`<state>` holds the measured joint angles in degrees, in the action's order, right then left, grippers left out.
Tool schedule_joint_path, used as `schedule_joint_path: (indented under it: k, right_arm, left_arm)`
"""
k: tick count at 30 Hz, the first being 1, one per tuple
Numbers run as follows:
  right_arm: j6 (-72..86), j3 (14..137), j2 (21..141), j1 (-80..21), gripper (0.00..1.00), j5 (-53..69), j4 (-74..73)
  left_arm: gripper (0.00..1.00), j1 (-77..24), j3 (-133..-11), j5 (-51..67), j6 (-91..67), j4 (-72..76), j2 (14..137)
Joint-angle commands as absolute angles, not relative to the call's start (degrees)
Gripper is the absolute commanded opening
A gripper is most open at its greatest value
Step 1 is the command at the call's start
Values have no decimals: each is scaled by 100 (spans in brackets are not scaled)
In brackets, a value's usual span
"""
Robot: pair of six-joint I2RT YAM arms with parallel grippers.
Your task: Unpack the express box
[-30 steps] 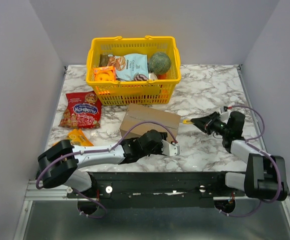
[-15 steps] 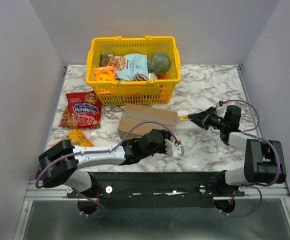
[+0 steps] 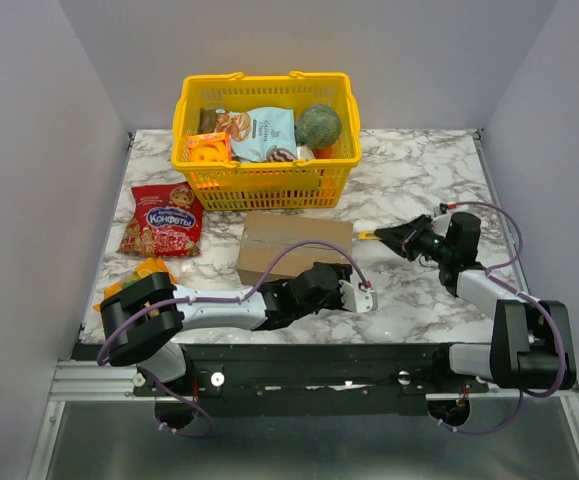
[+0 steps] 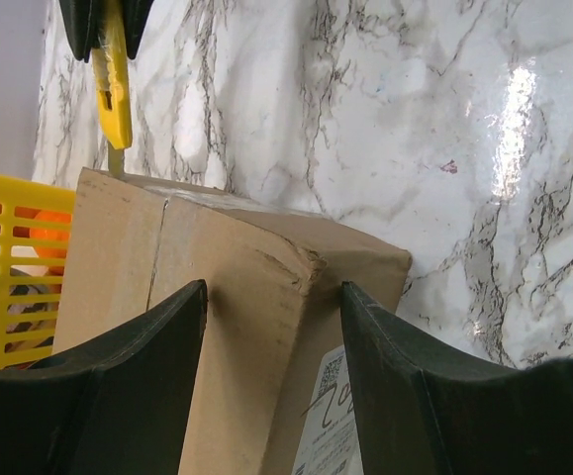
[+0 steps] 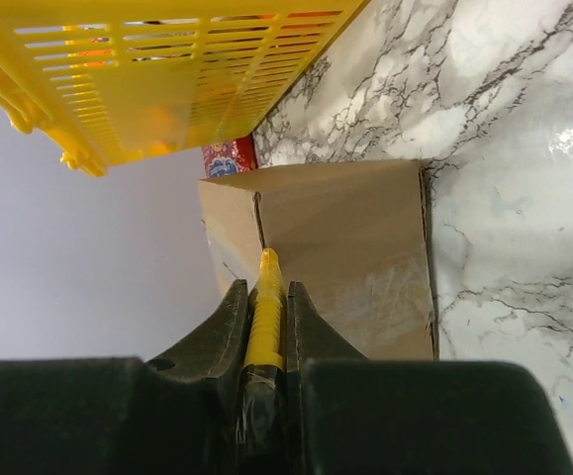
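Note:
The express box (image 3: pixel 294 243) is a brown carton lying shut in front of the yellow basket. In the left wrist view the box (image 4: pixel 217 277) has its near right corner between my open left gripper's (image 4: pixel 273 292) jaws. In the top view the left gripper (image 3: pixel 354 295) sits at that corner. My right gripper (image 3: pixel 397 238) is shut on a yellow utility knife (image 3: pixel 372 238) just right of the box. In the right wrist view the knife (image 5: pixel 266 297) points at the seam on the box (image 5: pixel 355 247). The knife also shows in the left wrist view (image 4: pixel 114 79).
The yellow basket (image 3: pixel 265 180) holds several groceries behind the box. A red candy bag (image 3: pixel 164 220) and an orange packet (image 3: pixel 151 268) lie at the left. Grey walls stand on three sides.
My left gripper has slid right along the box's near side to its right corner. My right gripper swung left and up toward the box with the knife, then held still.

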<state>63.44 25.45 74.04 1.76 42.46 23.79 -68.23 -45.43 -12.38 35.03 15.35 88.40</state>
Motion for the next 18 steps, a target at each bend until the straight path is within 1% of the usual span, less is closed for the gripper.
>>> schedule_joint_path:
  k: [1,6,12,18]
  right_arm:
    - [6196,2285,7365,9,0,4763,1538]
    - [6179,2320,7514,9,0,4887,1678]
    - [5529,2364,7550,17,0,4948,1706]
    - [5177,2162,7050,9,0,5036,1407]
  left_arm:
    - [64,-6732,-4693,-1863,3445,1960,8886]
    - [64,-6671,-4685,-2004,3209,1776,8754]
    - [62,-6530,-4851,-1828,2725,1319,8710]
    - [60,-6390,-4913,-1740,2611,1380,8850]
